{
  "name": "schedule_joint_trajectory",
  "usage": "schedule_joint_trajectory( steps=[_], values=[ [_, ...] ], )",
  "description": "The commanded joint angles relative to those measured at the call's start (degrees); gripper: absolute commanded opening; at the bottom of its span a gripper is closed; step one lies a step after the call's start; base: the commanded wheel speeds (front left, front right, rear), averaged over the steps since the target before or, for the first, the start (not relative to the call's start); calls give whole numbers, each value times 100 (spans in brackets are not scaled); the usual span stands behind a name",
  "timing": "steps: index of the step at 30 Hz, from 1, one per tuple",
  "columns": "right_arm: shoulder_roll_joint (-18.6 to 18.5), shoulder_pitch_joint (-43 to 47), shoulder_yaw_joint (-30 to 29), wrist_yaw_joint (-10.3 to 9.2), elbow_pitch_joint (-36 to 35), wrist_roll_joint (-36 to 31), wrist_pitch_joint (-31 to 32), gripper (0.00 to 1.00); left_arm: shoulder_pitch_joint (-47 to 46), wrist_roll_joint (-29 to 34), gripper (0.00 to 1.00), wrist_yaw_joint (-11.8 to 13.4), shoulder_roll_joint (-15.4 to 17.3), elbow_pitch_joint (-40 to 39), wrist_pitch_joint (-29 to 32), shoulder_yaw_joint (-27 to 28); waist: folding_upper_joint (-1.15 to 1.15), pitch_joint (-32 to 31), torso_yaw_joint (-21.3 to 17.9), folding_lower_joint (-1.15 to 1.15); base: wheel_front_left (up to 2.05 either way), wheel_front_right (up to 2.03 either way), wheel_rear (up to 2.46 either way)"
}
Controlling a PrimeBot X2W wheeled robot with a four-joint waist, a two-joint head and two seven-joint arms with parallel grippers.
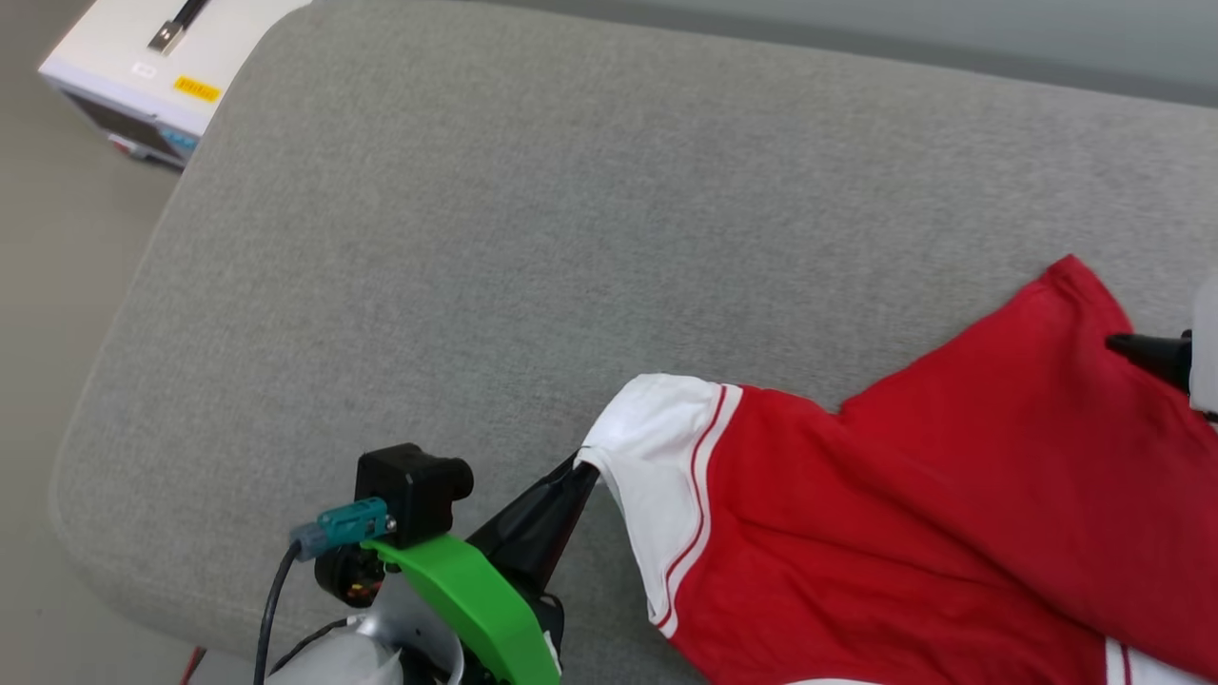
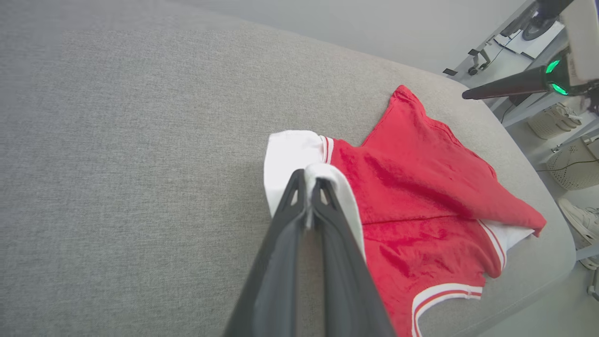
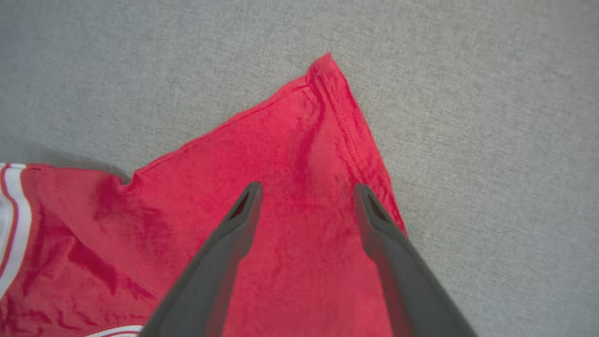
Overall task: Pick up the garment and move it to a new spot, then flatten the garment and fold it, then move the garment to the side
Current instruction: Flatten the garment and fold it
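Observation:
The garment (image 1: pixel 913 514), red with white sleeves and red-and-white trim, lies rumpled on the grey cushion at the lower right. My left gripper (image 1: pixel 582 464) is shut on the edge of its white sleeve (image 1: pixel 657 457); in the left wrist view the closed fingertips (image 2: pixel 306 180) pinch that sleeve (image 2: pixel 290 159). My right gripper (image 3: pixel 306 192) stands open just above the garment's red corner (image 3: pixel 327 93), with nothing between its fingers. One dark fingertip of it (image 1: pixel 1147 352) shows at the head view's right edge, and the left wrist view catches it (image 2: pixel 500 86) above the far corner.
The grey cushion (image 1: pixel 533 238) spreads wide and bare to the left and back. A white box (image 1: pixel 152 67) sits on the floor past its far left corner. Shoes (image 2: pixel 578 217) and baskets (image 2: pixel 573 161) lie on the floor beyond the cushion's right end.

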Motion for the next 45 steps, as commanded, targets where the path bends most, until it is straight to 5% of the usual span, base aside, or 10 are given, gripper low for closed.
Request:
schedule_joint_trajectory(
  steps=[1,20,21,22,45],
  values=[
    [-57,-175,47,-4,162,-79,-48,100,-119,54,0,-34,-61,-17,-23,-4,0,401,396,0,0,0,0],
    [-665,-510,715,-4,1759,-323,-465,100,-341,112,0,-205,-255,142,-174,0,0,887,913,0,0,0,0],
    [-672,-469,725,-4,1810,-309,-442,44,-343,111,0,-206,-265,150,-180,0,0,890,917,0,0,0,0],
    [-680,-439,740,-4,1837,-299,-437,0,-344,110,0,-208,-271,156,-184,-2,0,892,917,0,0,0,0],
    [-526,-765,381,-4,2137,337,-2219,0,-204,-88,0,-172,-6,294,-238,211,0,-64,358,0,0,0,0]
  ],
)
